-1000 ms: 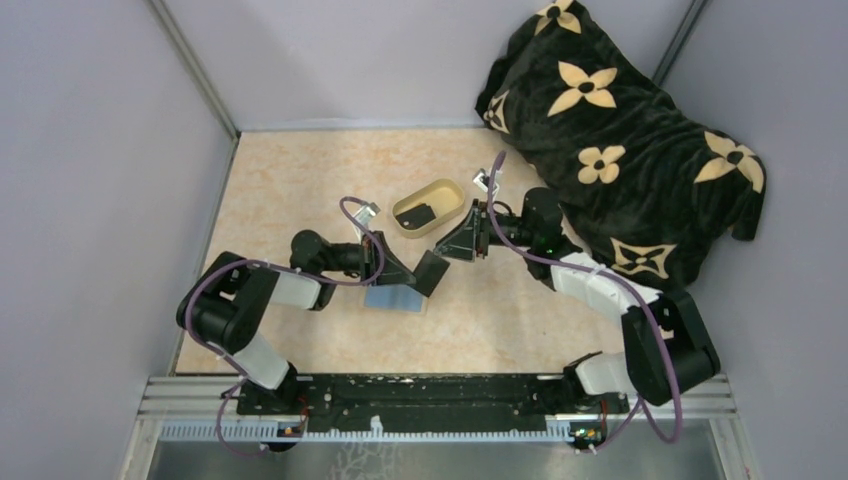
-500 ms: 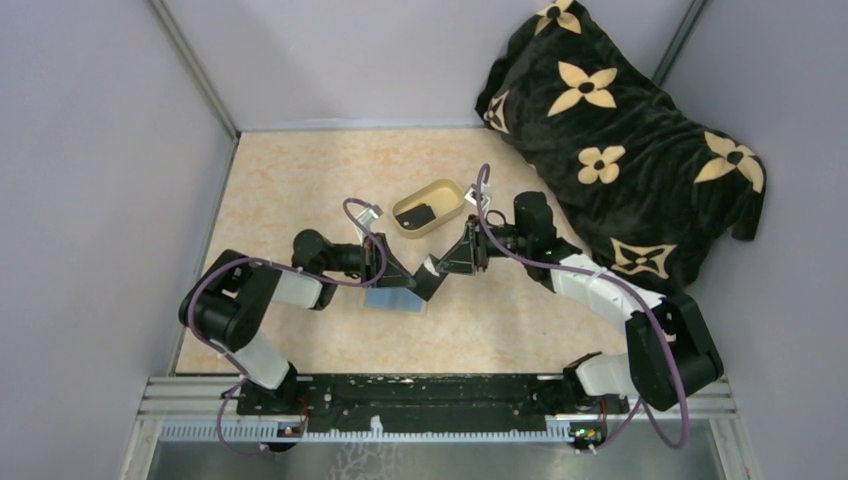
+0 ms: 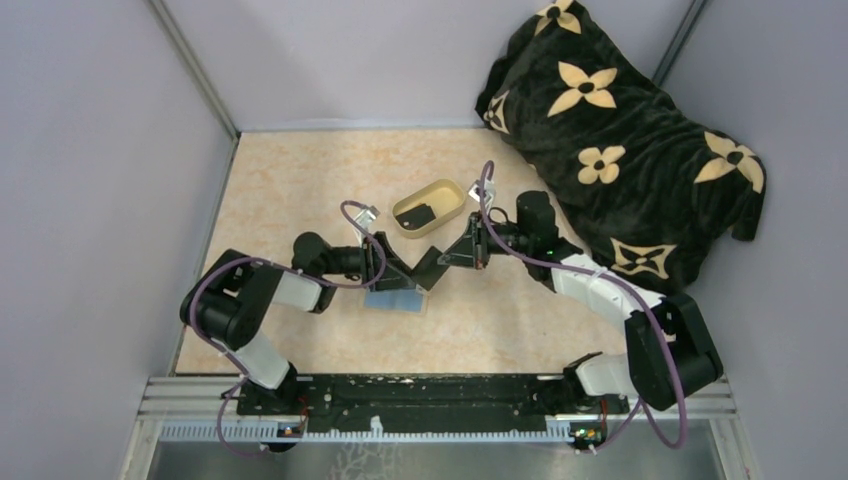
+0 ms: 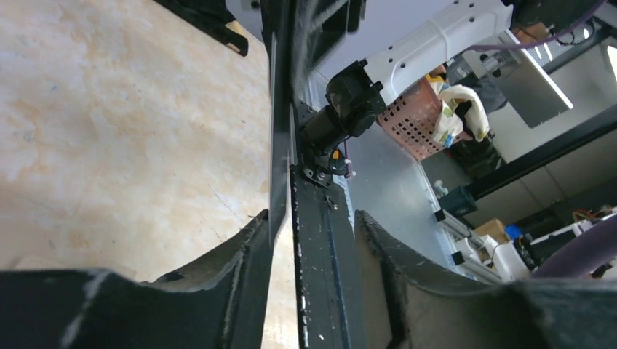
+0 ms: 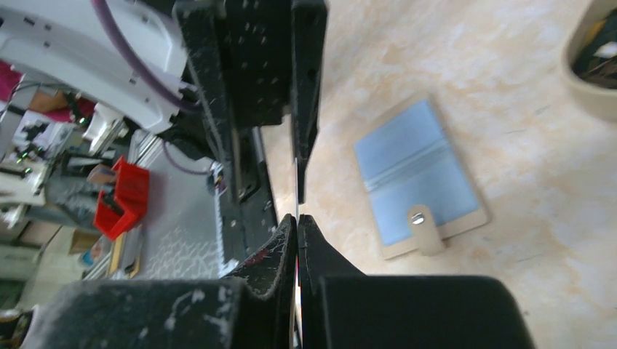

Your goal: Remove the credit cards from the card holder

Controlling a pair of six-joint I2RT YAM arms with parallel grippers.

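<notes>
A black credit card hangs edge-on above the table between both grippers. My right gripper is shut on its right end; the right wrist view shows the thin credit card pinched between my right gripper. My left gripper is open around the other end. In its wrist view the credit card leans on the left finger, clear of the right one. The card holder lies open and flat below, blue-grey faces up, card holder tab toward the right side. A second credit card lies in the dish.
The oval cream dish stands just behind the grippers, its rim showing at the right wrist view's top right. A black blanket with tan flowers fills the back right corner. Grey walls close in the left and back sides.
My right gripper came in from the right and shut on the card. My left gripper, which held the card before, has opened its jaws.
</notes>
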